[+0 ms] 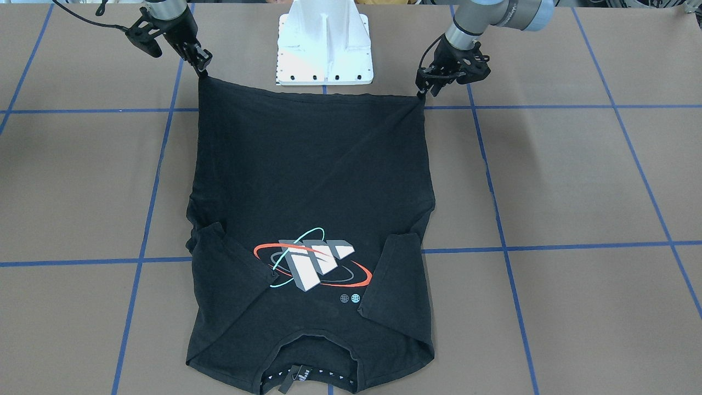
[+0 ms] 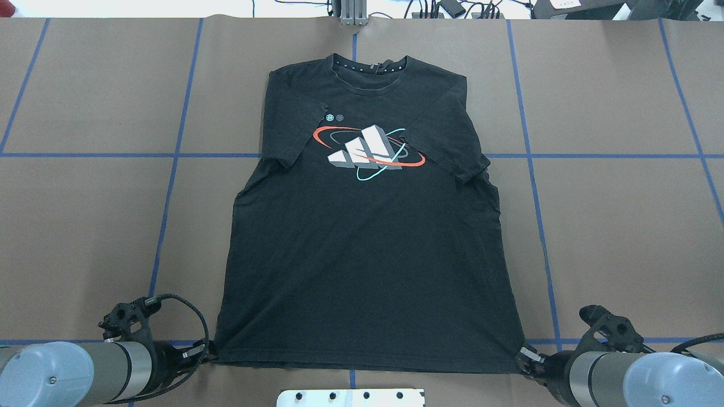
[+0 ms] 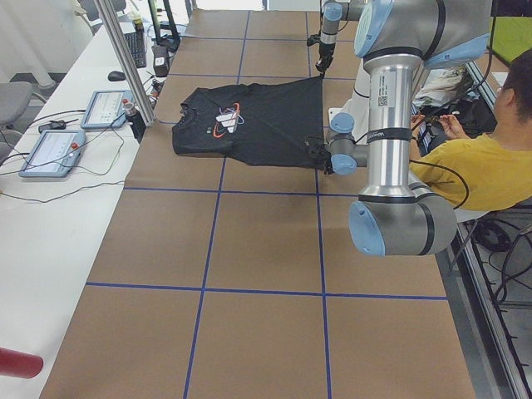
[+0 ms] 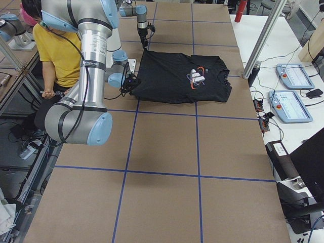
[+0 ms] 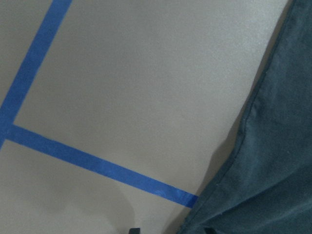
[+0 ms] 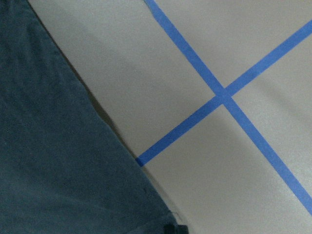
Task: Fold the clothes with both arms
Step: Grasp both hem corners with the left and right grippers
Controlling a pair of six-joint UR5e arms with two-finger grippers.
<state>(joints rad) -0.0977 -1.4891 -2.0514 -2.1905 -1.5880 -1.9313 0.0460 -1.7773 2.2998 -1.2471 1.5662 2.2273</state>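
Tightly on T-shirt (image 1: 312,175) hem: 1 claw (image 1: 421,92) (image 1: 203,70)

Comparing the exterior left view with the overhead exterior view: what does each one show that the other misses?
Only exterior left: a person in a yellow top on the robot's side of the table, and two control tablets on a white side bench.
Only overhead: the two small round marks beside the logo and the dotted band inside the collar.
Both: the black T-shirt lying flat, logo up, with the left gripper and right gripper at its two hem corners.
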